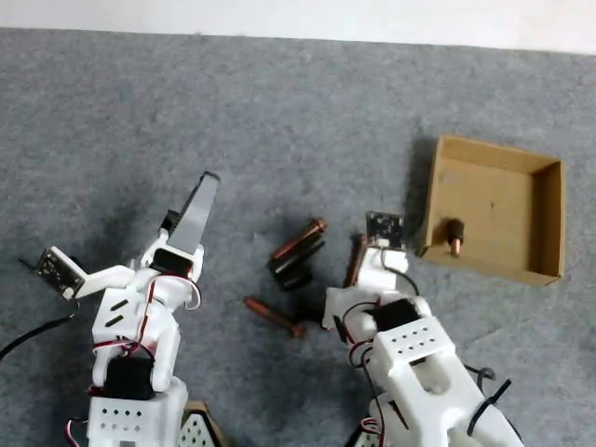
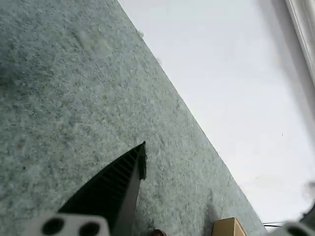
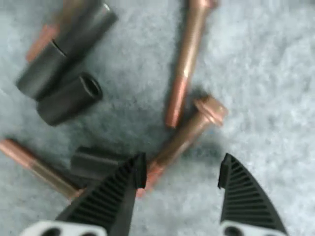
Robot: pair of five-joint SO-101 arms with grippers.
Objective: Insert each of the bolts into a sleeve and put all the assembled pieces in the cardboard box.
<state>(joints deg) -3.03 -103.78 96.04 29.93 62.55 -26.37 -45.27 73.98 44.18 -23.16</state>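
Gripper on the right (image 3: 182, 164) hangs over a loose bolt (image 3: 184, 137) with its jaws parted wide and nothing in them. That bolt lies near the cardboard box (image 1: 498, 200), on the side facing the arms. I judge the spread is meant to straddle the shank before closing. My left gripper (image 1: 200, 205) is raised over bare desk (image 1: 279, 102), well apart from the box, presumably to leave the parts free for the other arm. It is parted.

A second bolt (image 3: 188, 59) lies just beside the first. A third bolt (image 1: 273, 315) lies farther from the box. Four dark sleeves cluster between those two. They are all about the same length, and two lie end to end. That pair seems to have a copper bolt beside it, though the view is soft there.

Inside the box, against the wall nearest the parts, rests one assembled piece (image 1: 453, 235). So I reckon the job is begun, with several pairs left to join.
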